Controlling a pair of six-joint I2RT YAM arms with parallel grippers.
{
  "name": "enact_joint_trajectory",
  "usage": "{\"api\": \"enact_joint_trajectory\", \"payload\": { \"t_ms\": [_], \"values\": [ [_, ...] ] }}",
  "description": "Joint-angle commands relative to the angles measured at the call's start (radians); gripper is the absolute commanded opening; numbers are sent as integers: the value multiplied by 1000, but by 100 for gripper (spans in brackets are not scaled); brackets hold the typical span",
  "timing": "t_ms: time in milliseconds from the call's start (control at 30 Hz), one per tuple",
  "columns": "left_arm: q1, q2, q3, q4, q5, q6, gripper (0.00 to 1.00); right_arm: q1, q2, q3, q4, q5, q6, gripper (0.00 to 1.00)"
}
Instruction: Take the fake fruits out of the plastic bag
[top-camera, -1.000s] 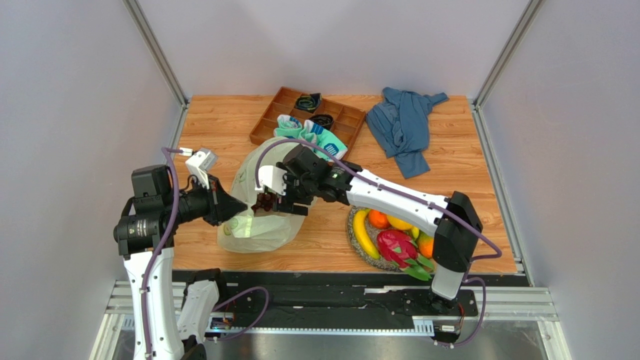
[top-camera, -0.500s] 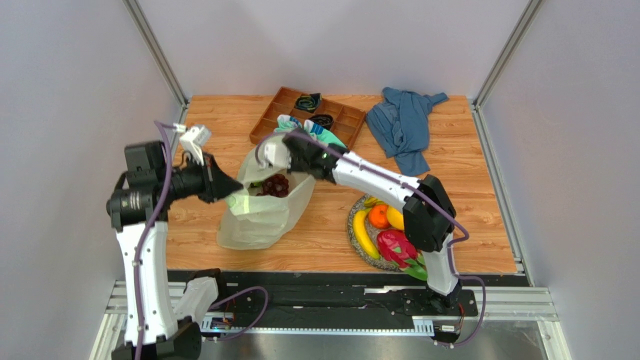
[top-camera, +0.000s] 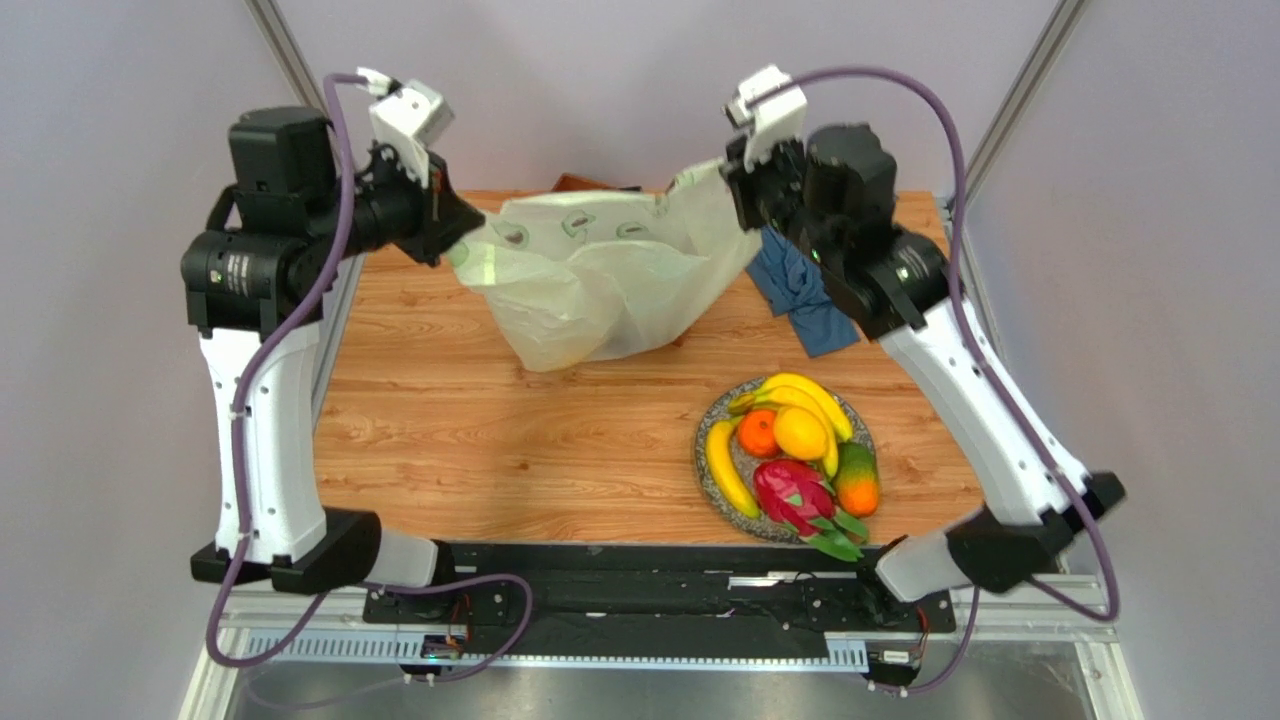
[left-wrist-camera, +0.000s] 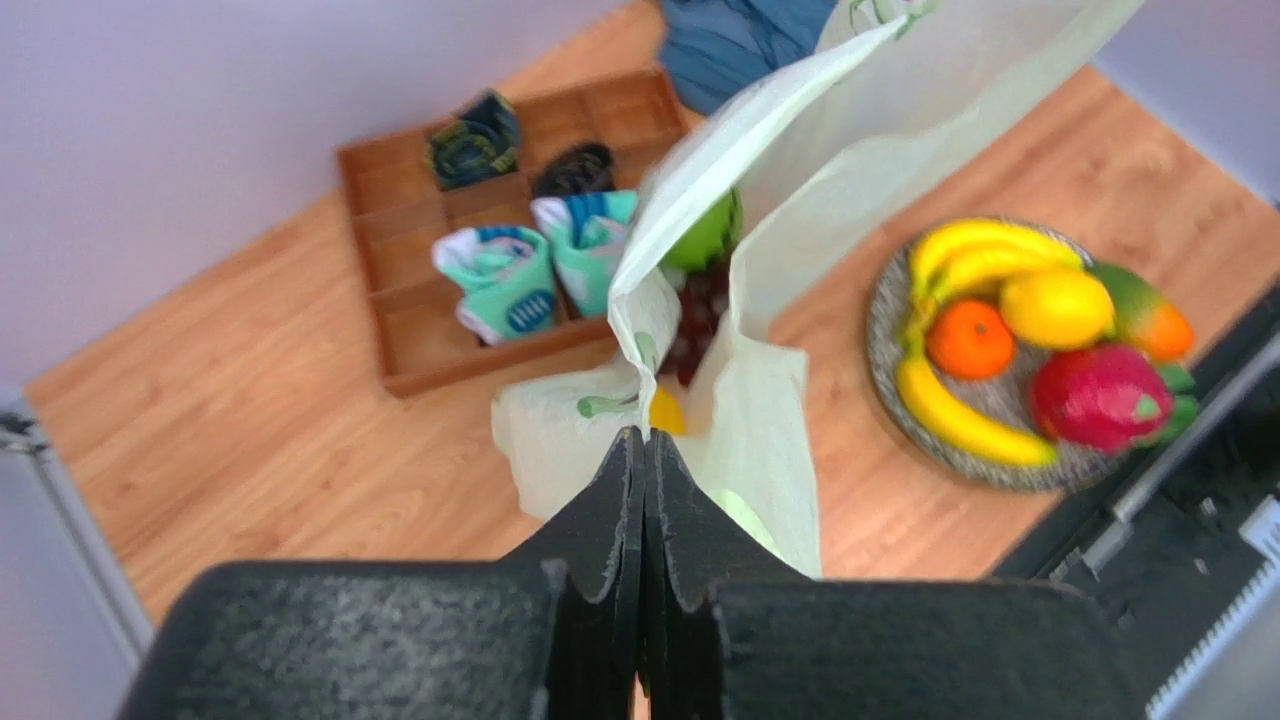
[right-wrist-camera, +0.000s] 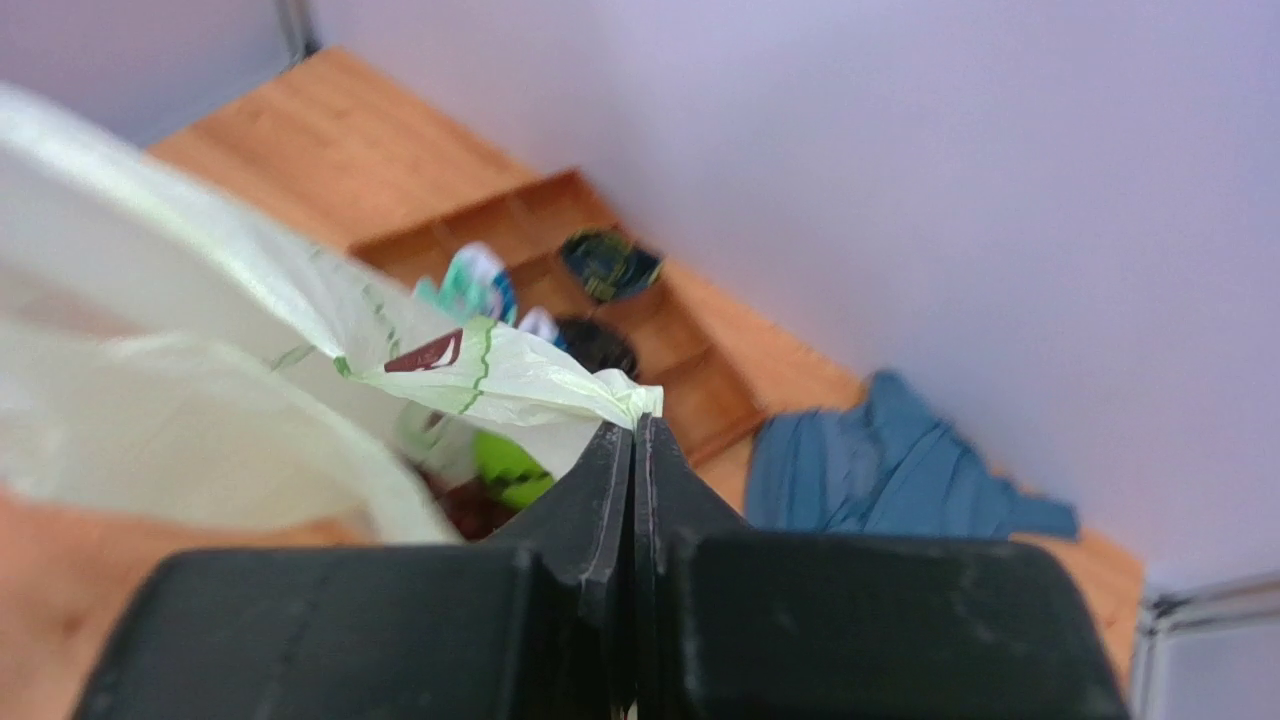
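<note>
Both arms are raised high over the bench (top-camera: 451, 435), and the plastic bag (top-camera: 601, 278) hangs stretched between them like a hammock. The left gripper (top-camera: 469, 245) has its jaws closed on one edge of the bag's mouth. The right gripper (top-camera: 739, 183) has its jaws pinched shut on the opposite edge, just in front of the blue garment (top-camera: 796, 300). The bag sags in the middle above the far half of the bench; whether its lowest fold touches the wood I cannot tell.

In the left wrist view, some fake fruits (left-wrist-camera: 694, 300) show inside the bag: a green round fruit (left-wrist-camera: 703, 237), dark purple grapes (left-wrist-camera: 694, 323) below it, and a bit of something yellow (left-wrist-camera: 666, 408) lower down. Other fruits lie on a round plate (top-camera: 700, 450) at the near right of the bench: bananas (top-camera: 727, 468), an orange (top-camera: 757, 434), a yellow fruit (top-camera: 803, 434), a pink dragon fruit (top-camera: 792, 492) and an orange-green mango (top-camera: 858, 489). Beyond the bag, a wooden tray (left-wrist-camera: 394, 323) holds teal-white rolled socks (left-wrist-camera: 504, 278).
</note>
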Motion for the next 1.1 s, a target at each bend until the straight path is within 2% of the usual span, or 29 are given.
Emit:
{"api": "enact_joint_trajectory", "payload": {
  "t_ms": [0, 67, 133, 167, 200, 300, 333, 400, 433, 500, 533, 600, 667, 767, 800, 1067],
  "values": [
    [-25, -131, -330, -253, -4, 132, 0, 13, -187, -332, -70, -144, 160, 0],
    [-34, -210, -537, -273, 11, 150, 0, 16, -243, -501, -97, -189, 218, 0],
    [-48, -279, -647, -319, 17, 169, 0, 15, -304, -651, -135, -272, 227, 0],
    [-59, -331, -694, -291, -30, 155, 0, 16, -315, -688, -153, -291, 233, 0],
    [-59, -353, -705, -262, -30, 141, 0, 15, -333, -707, -178, -348, 227, 21],
    [-61, -341, -722, -271, 59, 155, 0, 16, -331, -652, -181, -413, 203, 56],
    [-61, -333, -718, -267, 62, 132, 0, 22, -321, -609, -174, -416, 200, 63],
    [-61, -307, -719, -262, 94, 133, 0, 69, -297, -485, -135, -374, 160, 66],
    [-61, -299, -721, -256, 94, 104, 0, 97, -292, -459, -111, -361, 139, 66],
    [-61, -285, -729, -241, 120, 81, 0, 184, -286, -433, -24, -370, 73, 78],
    [-61, -278, -729, -239, 147, 77, 0, 255, -280, -437, 1, -366, 50, 81],
    [-61, -273, -724, -239, 168, 66, 0, 313, -239, -443, 40, -390, -15, 79],
    [-61, -271, -721, -237, 172, 57, 0, 355, -164, -434, 44, -436, -9, 72],
    [-61, -278, -718, -233, 184, 46, 0, 378, -73, -425, 78, -469, 34, 52],
    [-61, -282, -721, -231, 188, 44, 0, 386, -56, -428, 92, -466, 39, 49],
    [-59, -305, -729, -222, 183, 40, 0, 393, 78, -350, 124, -444, 69, 35]
  ]
}}
